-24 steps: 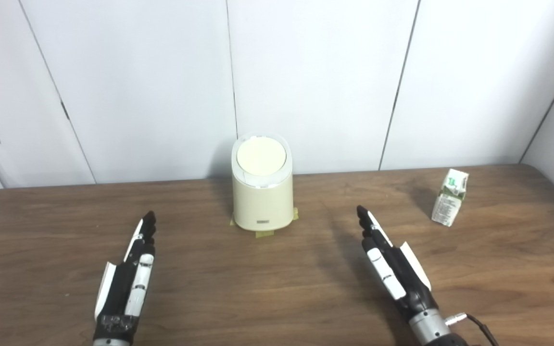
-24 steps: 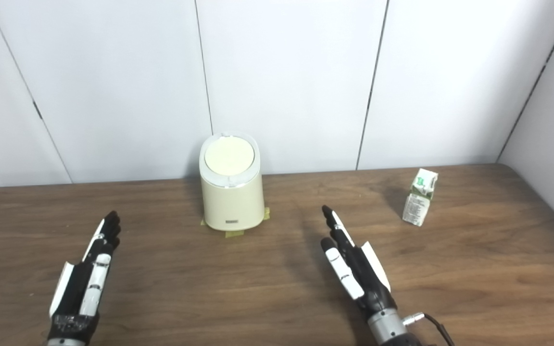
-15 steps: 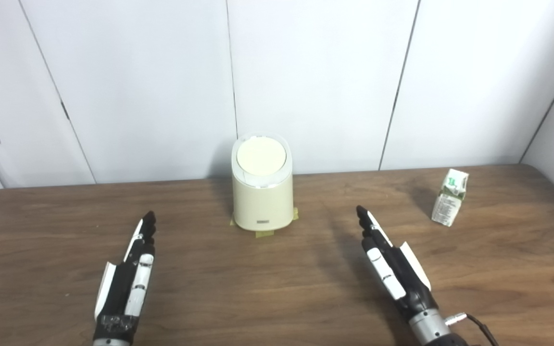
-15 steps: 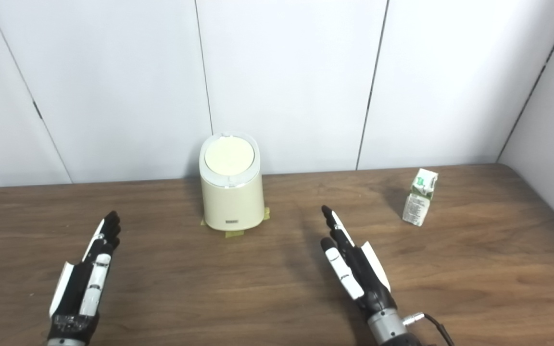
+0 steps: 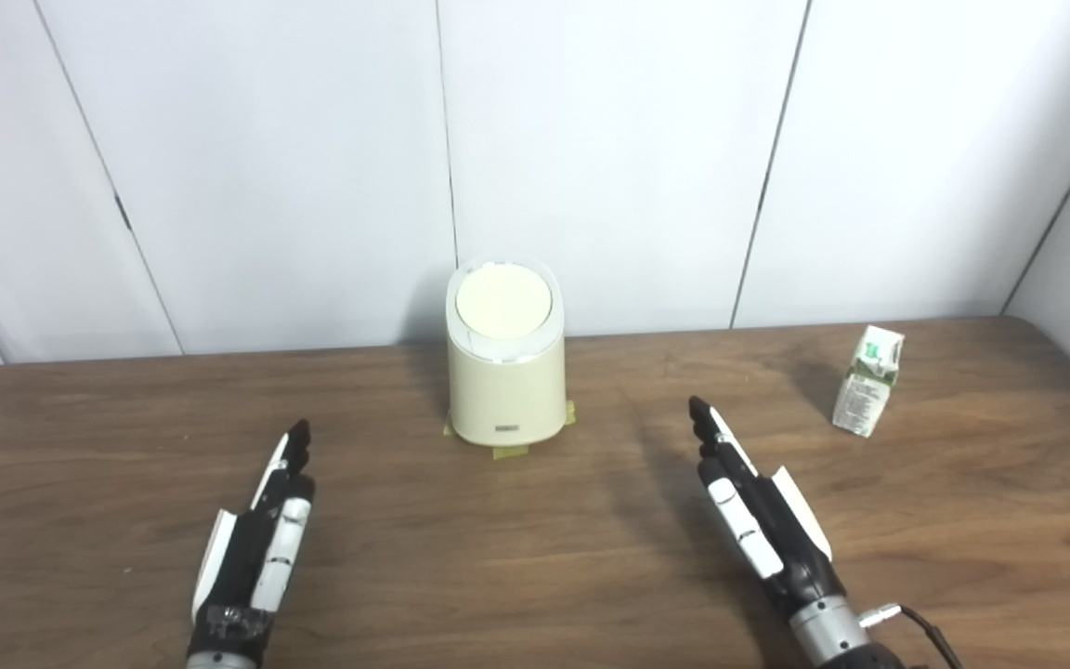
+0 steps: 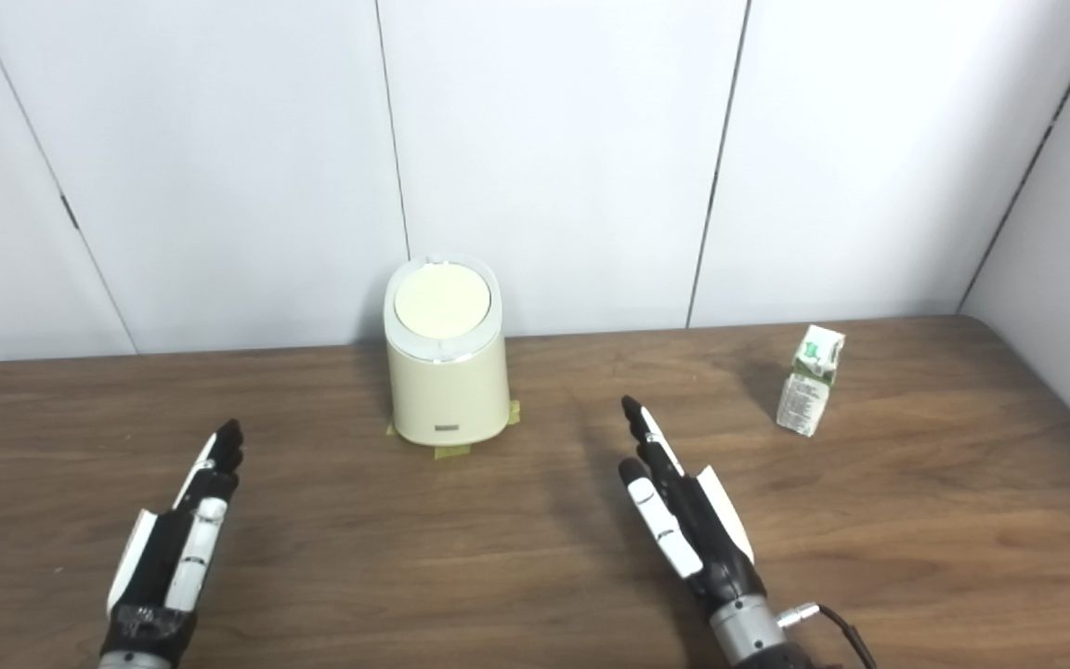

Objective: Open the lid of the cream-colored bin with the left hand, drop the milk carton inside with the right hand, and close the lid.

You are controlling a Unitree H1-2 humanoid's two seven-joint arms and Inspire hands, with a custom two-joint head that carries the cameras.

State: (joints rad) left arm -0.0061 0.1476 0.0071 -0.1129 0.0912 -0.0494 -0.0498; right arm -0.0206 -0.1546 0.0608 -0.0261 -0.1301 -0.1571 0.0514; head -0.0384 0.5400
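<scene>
Both hands hover open and empty above the table (image 5: 535, 557), left hand (image 5: 256, 548) and right hand (image 5: 758, 530) well short of the closed cream-colored bin (image 5: 505, 367); the milk carton (image 5: 866, 379) stands upright far right, where a clumsy reach could topple it.

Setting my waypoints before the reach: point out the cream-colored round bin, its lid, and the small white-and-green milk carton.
cream-colored round bin (image 5: 505, 400): left eye view, front wall of the body.
lid (image 5: 502, 300): left eye view, middle of the flat round top.
small white-and-green milk carton (image 5: 862, 395): left eye view, printed side panel.
</scene>
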